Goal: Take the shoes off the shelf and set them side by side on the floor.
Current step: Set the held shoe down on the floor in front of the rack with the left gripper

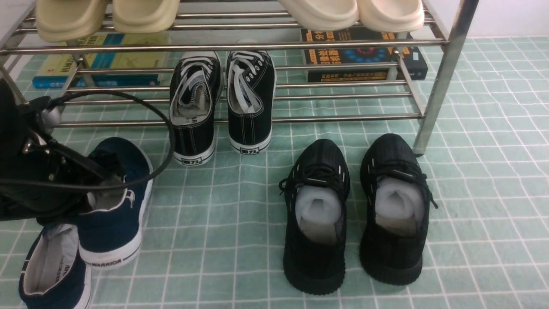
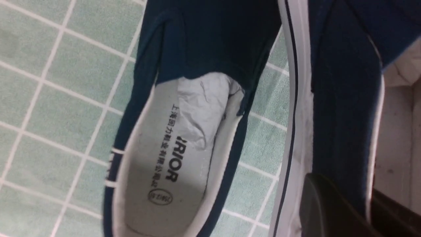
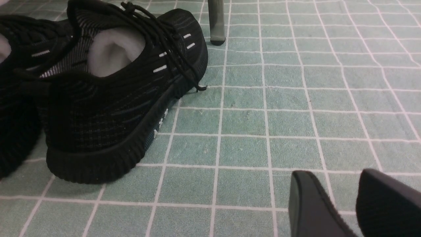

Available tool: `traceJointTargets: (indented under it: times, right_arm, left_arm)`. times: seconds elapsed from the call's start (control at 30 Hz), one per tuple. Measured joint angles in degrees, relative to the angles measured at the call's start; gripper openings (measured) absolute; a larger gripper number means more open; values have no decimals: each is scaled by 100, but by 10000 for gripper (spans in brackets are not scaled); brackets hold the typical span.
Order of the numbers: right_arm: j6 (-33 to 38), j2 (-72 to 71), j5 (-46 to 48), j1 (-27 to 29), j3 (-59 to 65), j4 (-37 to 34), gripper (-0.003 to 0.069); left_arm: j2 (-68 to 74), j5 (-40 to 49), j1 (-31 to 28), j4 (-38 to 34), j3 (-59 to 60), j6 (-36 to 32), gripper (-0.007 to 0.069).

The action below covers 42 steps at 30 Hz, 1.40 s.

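Nearest, at the left, one navy shoe (image 1: 51, 266) stands on the floor (image 1: 240, 223). Just beyond it and to its right, the other navy shoe (image 1: 118, 206) has its collar wall pinched in the closed left claw (image 2: 361, 194). The right claw (image 3: 342, 194) hangs low over the floor beside the black knit pair (image 1: 356, 210), fingers slightly parted and empty, and farther back laced sneakers (image 1: 223, 103) sit on the lower tier of the shelf (image 1: 441, 77).
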<state>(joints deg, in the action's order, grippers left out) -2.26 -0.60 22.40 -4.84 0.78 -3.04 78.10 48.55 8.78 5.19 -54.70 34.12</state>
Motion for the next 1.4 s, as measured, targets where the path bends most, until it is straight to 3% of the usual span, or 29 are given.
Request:
traceJointTargets:
  times: [0.63, 0.93, 1.4]
  right_arm:
    - [0, 0, 0, 0, 0, 0, 240]
    - [0, 0, 0, 0, 0, 0, 240]
    - [0, 0, 0, 0, 0, 0, 240]
  left_arm:
    - [487, -207, 63, -145, 0, 4, 30]
    - [471, -48, 63, -686, -5, -351, 33]
    - [471, -48, 63, -807, -5, -800, 46]
